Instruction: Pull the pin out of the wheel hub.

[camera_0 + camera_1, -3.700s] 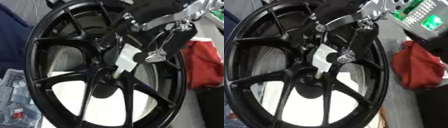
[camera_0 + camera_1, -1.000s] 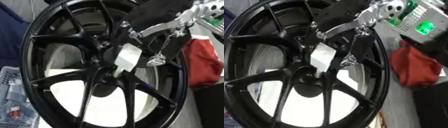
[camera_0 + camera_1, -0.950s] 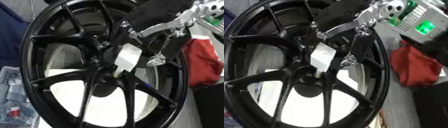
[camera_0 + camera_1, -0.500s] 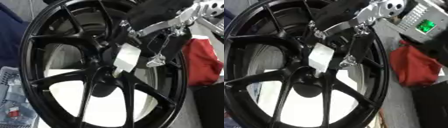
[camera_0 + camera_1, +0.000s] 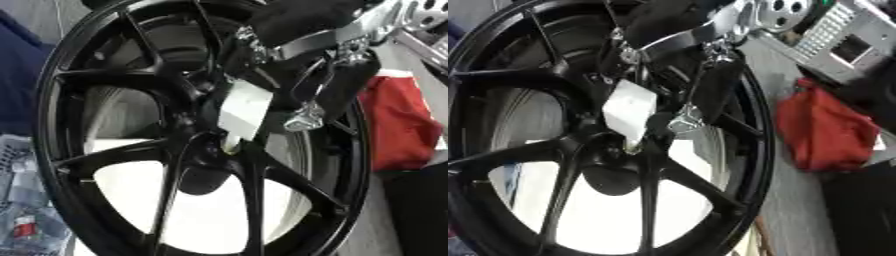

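The right robot hand point(image 5: 302, 80) pinches the pale pin point(image 5: 243, 111), whose lower tip below the fingers looks still seated in the wheel hub point(image 5: 206, 150), so pulling it out remains.

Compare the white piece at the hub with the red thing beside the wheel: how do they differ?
The white piece is pale, flat-sided and angular; the red thing is crumpled and soft-looking. The white piece sits at the wheel centre under the right hand; the red thing lies outside the rim, untouched.
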